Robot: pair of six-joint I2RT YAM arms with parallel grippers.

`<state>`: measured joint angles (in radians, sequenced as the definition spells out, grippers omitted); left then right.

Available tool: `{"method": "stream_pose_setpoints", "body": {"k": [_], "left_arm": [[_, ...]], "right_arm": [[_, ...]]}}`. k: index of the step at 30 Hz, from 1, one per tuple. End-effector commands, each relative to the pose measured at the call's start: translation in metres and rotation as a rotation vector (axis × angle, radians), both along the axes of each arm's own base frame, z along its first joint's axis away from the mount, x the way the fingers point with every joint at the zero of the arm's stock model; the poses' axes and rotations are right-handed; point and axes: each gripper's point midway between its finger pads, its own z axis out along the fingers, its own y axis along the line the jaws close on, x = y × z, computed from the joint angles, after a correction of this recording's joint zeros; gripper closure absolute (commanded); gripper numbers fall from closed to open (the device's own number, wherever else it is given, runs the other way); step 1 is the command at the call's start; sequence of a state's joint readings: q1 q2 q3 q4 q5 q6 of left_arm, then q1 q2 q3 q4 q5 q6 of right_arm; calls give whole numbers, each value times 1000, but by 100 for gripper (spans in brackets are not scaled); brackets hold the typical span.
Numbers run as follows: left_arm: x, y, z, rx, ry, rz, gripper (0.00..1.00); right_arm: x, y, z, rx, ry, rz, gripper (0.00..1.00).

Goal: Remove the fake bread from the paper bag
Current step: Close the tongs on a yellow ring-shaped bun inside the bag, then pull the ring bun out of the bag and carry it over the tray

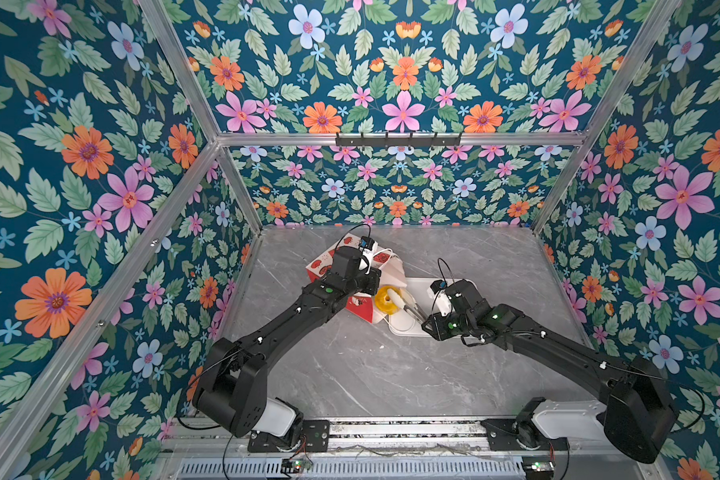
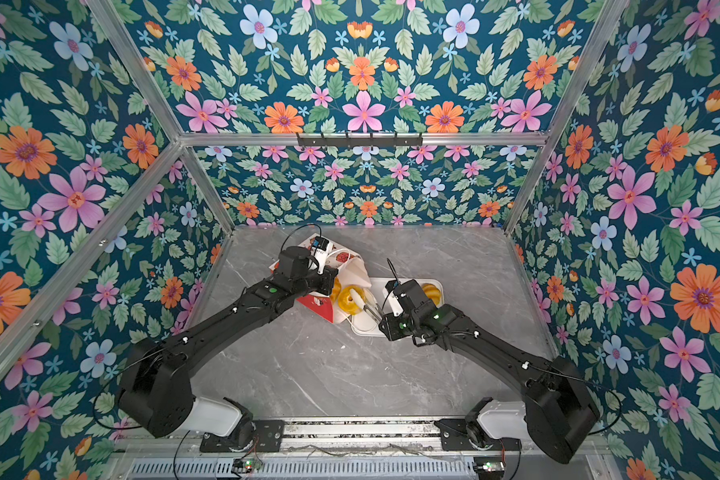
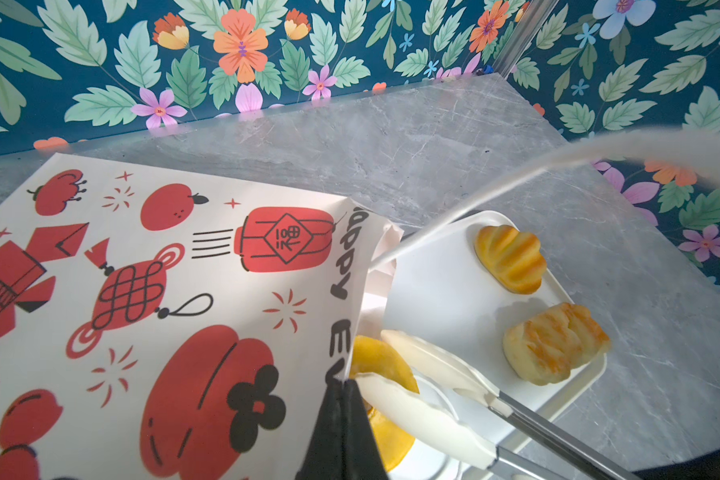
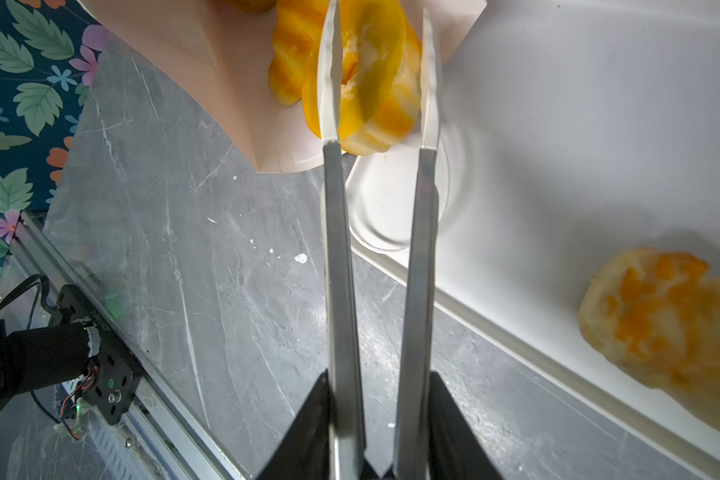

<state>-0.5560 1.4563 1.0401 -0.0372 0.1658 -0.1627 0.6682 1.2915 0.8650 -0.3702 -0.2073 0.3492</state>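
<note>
The red-and-white paper bag (image 1: 321, 266) (image 3: 163, 291) lies on its side, mouth toward the white tray. My left gripper (image 3: 344, 384) is shut on the bag's rim. My right gripper (image 4: 378, 374) is shut on metal tongs (image 4: 337, 249) with white tips (image 3: 425, 365). A yellow ring doughnut (image 1: 385, 297) (image 4: 375, 83) stands on edge at the bag's mouth. One tong tip sits in its hole, the other outside the ring. A ridged roll (image 4: 292, 62) lies behind it inside the bag. Other fake bread in the bag is partly in view.
The white tray (image 3: 433, 291) (image 1: 404, 328) lies right of the bag on the grey marble table. Two golden pastries (image 3: 510, 257) (image 3: 555, 343) rest on its far part. A white cord handle (image 3: 516, 178) arcs above the tray. Flowered walls close in three sides.
</note>
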Motion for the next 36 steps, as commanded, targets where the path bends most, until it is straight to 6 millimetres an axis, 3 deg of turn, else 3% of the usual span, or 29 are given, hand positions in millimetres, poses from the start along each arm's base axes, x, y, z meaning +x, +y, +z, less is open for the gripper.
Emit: {"method": "stream_pose_setpoints", "body": {"k": [1,10,19,28,36], "left_arm": [[3,-4,6,-30,-19,-5,100],[3,-4,5,-27,-20,-5,100],[3,-5,5,-30,-21,-9,100],[3,-4,5,-30,-26,-8,100],[2,-3,3,-31,-21,-5,100]], "right_arm": [[-1,2,8,47,3,-16,64],[-4,-8,1,79,60,-60,61],[0,3,-2,145,114,-36,60],[2,10,3,231,157,-15,67],[4,-5,15,250,122,-57,76]]}}
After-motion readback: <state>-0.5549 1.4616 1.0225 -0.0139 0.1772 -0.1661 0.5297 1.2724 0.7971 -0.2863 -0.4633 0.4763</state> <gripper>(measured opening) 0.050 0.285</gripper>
